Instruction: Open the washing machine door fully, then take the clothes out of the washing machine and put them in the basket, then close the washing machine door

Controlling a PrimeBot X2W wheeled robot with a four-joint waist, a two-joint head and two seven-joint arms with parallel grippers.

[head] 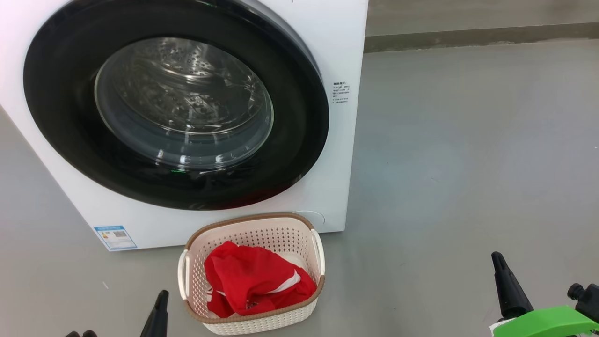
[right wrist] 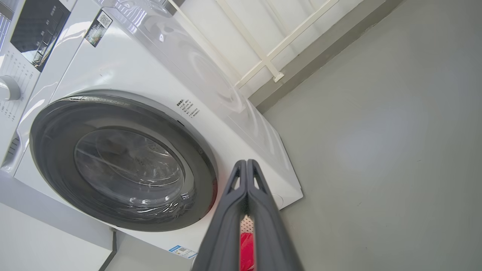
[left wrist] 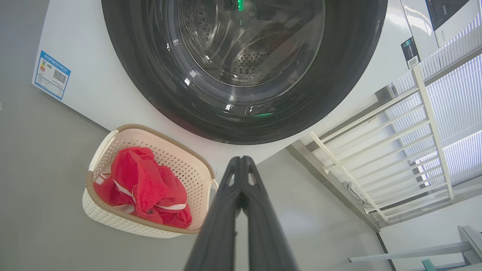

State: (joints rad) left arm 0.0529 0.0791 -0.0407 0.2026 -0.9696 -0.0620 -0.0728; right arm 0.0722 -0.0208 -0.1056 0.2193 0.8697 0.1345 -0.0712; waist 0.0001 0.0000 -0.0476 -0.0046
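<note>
The white washing machine (head: 344,140) stands on the floor with its washing machine door (head: 61,107) shut flat against the front; behind the glass only the steel drum shows. Right in front of it sits the cream basket (head: 306,238), and the red clothes (head: 255,281) with white stripes lie inside it. My left gripper (head: 161,299) is shut and empty, low down just left of the basket. Off to the right, over bare floor, my right gripper (head: 497,260) is shut too, holding nothing. The left wrist view has the basket (left wrist: 180,160) with the clothes (left wrist: 147,188) left of my shut gripper (left wrist: 241,160).
Grey floor (head: 468,164) lies open to the right of the machine. A low grey skirting (head: 468,35) runs along the far wall. White railing bars (left wrist: 376,150) stand beyond the machine. A control panel with a dial (right wrist: 7,88) is on the machine itself.
</note>
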